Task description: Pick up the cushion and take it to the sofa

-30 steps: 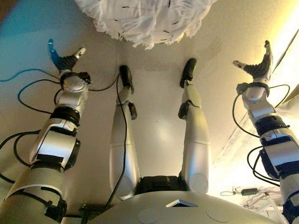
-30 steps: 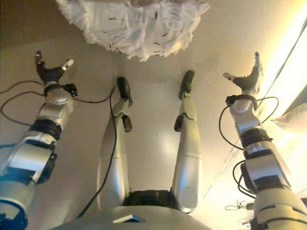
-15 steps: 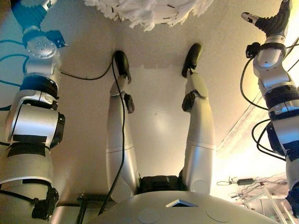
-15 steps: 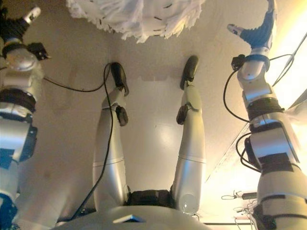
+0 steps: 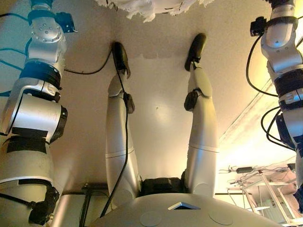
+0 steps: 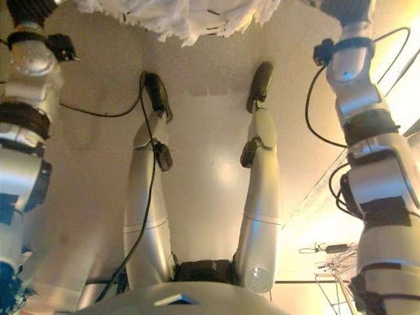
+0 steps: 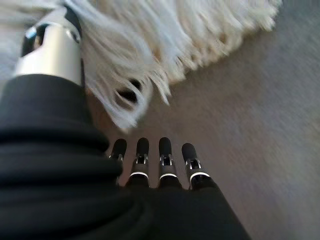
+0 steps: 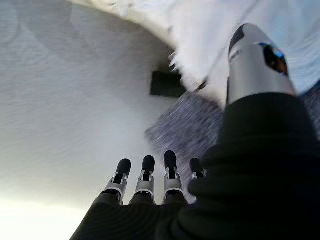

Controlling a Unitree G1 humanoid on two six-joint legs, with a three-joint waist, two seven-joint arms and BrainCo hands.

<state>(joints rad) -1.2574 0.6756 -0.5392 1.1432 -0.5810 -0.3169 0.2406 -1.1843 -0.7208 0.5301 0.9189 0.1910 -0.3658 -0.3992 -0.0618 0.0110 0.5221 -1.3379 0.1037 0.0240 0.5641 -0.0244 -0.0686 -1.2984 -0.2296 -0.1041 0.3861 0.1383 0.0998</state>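
Note:
The white shaggy cushion (image 5: 151,5) lies on the pale floor straight ahead, only its near fringe showing at the top of the eye views. Both arms reach forward, one on each side of it. My left hand (image 7: 150,162) is low at the cushion's (image 7: 175,40) left edge, fingers straight, thumb (image 7: 52,50) spread apart against the fringe. My right hand (image 8: 145,180) is at the right edge with straight fingers; its thumb (image 8: 257,60) stands in front of the white pile (image 8: 200,30). Neither hand holds anything.
A small black block (image 8: 167,84) lies on the floor by the cushion's right side, beside a grey-blue carpet patch (image 8: 192,130). At the lower right stand a white wire frame (image 5: 265,189) and a black adapter (image 5: 244,169). A bright ledge (image 5: 246,123) runs diagonally at the right.
Both arms have stretched forward, and the hands have passed up out of the eye views to the cushion's sides. The view has tipped, so the cushion sits higher in it.

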